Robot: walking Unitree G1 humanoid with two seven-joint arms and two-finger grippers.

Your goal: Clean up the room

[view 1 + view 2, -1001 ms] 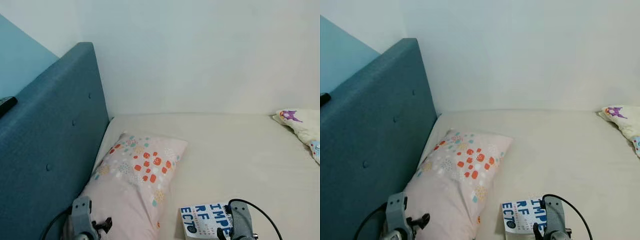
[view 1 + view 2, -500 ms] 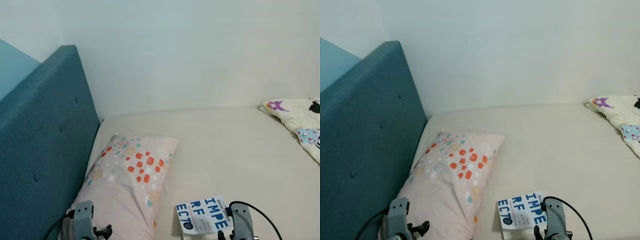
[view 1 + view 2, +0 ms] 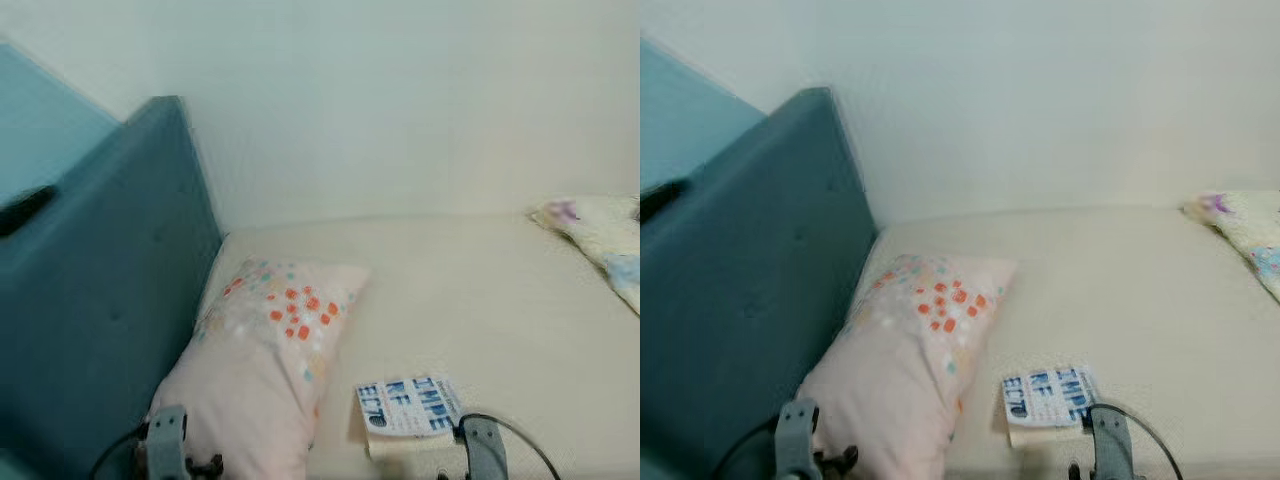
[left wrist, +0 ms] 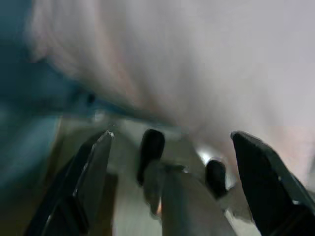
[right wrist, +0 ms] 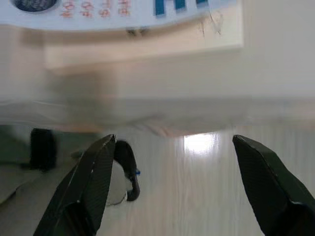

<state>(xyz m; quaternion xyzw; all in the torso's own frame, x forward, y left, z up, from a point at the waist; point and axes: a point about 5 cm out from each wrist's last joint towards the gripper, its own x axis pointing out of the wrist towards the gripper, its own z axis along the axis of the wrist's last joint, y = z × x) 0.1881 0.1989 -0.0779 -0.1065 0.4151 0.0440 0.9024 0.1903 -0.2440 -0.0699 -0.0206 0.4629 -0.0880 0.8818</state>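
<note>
Book [image 3: 408, 407] lies flat near the bed's [image 3: 480, 300] front edge, just beside the pillow [image 3: 265, 350], untouched; tidying looks barely begun. Right gripper [image 5: 172, 182] below the mattress edge, fingers apart, empty; left gripper [image 4: 170, 182] likewise spread. Beyond: open mattress, blanket [image 3: 600, 235] far right, headboard [image 3: 110, 300] left, wall behind.

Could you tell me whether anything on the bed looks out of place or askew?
A book lies loose at the mattress near edge, beside the pillow. The pillow sits slanted against the blue headboard. A patterned blanket is bunched at the right.
</note>
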